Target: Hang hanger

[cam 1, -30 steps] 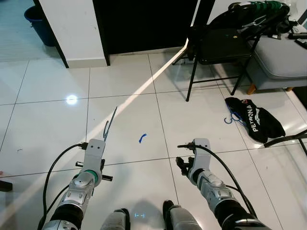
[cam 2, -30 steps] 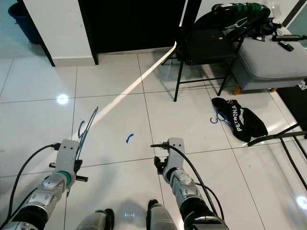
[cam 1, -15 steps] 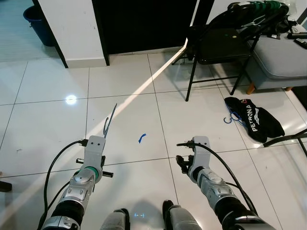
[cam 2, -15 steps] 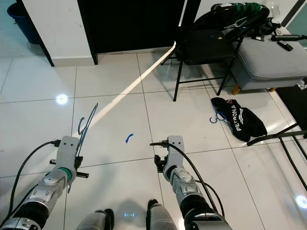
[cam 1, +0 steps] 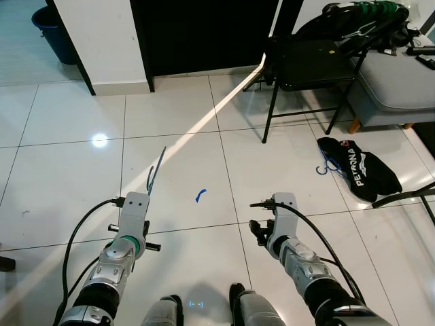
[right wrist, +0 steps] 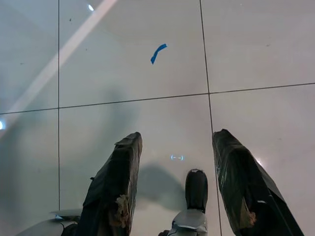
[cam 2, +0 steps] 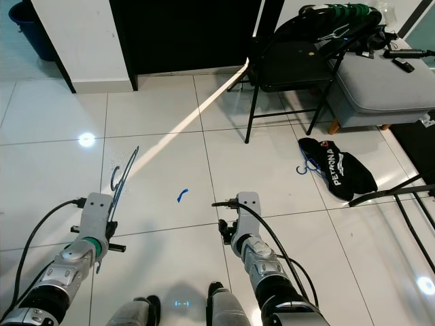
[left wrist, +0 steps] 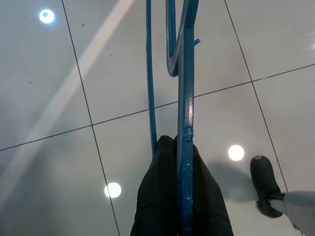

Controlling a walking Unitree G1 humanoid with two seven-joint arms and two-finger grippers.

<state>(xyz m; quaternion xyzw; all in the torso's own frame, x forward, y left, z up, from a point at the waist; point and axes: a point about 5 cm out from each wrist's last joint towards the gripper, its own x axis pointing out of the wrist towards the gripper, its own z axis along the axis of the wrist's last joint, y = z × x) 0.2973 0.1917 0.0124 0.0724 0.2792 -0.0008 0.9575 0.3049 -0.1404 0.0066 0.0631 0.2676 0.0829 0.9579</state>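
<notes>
Nothing moved; left gripper [left wrist: 179, 162] jaws clamp blue hanger [left wrist: 185, 93]; right gripper [right wrist: 178, 162] wide.

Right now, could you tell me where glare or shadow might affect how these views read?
Left eye view: a bright streak of light crosses the glossy tiles beside a round lamp reflection. Left wrist view: three lamp spots glare around the sharply focused blue hanger in the left gripper. Right wrist view: the open right gripper casts a soft shadow on the floor.

glossy white floor tiles [cam 1: 61, 176]; blue hanger [left wrist: 185, 98] smooth, likely coated metal; matt black gripper fingers [right wrist: 115, 191].
</notes>
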